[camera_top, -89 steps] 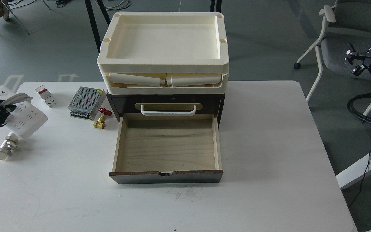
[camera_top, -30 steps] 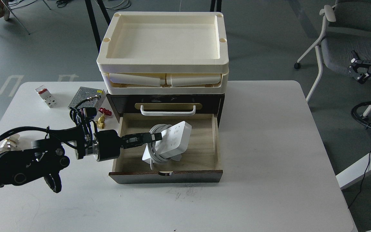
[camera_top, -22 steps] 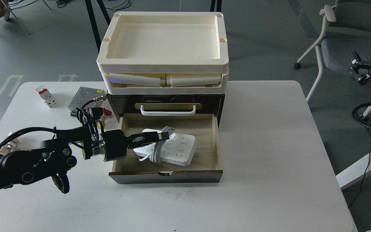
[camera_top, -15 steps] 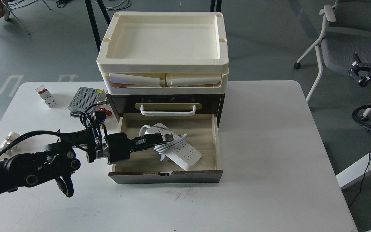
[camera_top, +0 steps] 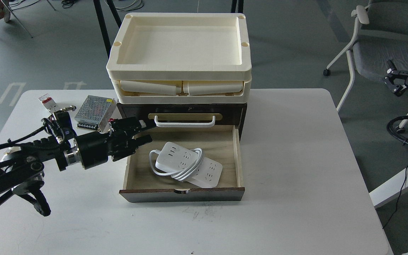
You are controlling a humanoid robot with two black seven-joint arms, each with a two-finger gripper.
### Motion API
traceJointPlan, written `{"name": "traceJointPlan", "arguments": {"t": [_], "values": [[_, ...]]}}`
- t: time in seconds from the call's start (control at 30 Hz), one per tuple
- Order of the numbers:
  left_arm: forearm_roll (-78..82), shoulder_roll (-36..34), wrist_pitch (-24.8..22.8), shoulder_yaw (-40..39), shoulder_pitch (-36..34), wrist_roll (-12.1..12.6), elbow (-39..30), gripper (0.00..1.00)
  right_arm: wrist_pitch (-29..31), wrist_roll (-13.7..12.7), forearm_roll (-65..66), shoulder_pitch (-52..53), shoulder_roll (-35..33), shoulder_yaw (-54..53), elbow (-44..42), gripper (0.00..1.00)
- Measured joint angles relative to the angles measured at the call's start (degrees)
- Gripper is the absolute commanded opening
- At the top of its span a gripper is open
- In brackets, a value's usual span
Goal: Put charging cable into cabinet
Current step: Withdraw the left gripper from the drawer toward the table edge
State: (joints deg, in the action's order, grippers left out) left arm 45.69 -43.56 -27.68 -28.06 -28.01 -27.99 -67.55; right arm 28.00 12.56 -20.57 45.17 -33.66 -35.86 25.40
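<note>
Left gripper (camera_top: 146, 132) spread wide, holding nothing. Charging cable (camera_top: 188, 164) lying flat just right of it, inside cabinet (camera_top: 182, 194) drawer.

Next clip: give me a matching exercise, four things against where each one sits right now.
Things:
1. charging cable
2. cream trays
3. metal power supply box
4. left gripper

Places:
A. on top of the cabinet
B. at the open drawer's left rear corner, holding nothing
C. flat in the open drawer
D. on the table, left of the cabinet

Pairs: 1-C, 2-A, 3-D, 4-B
</note>
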Motion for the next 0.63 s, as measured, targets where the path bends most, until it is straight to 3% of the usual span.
{"name": "traceJointPlan", "arguments": {"t": [0.13,0.27,0.33,0.5,0.63], "values": [[-2.10,-0.47,-0.31,-17.24,9.07,0.00,0.38,0.81,0.00,0.00,-0.01,0.00,-0.01,-0.92,0.30,1.00],[-8.10,-0.51,-0.32,-30.66,11.35,0.00,4.79,0.81,0.00,0.01,-0.01,0.03,-0.01,-3.24,2.50,1.00],[-10.63,-0.57,-0.32,-32.98,9.31,0.00,10.13,0.82,0.00,0.02,0.22,0.53,-0.10,-3.75,5.47,1.00],[-12.40,1.48,-0.30,-32.44,-3.77,0.00,27.77,0.86,0.00,0.12,0.58,2.53,-0.80,-4.03,13.84,1.00],[-12.35,3.32,-0.36,-30.25,-7.25,-0.01,31.29,0.88,0.00,0.12,1.26,2.31,-0.81,-4.22,18.36,1.00]]}}
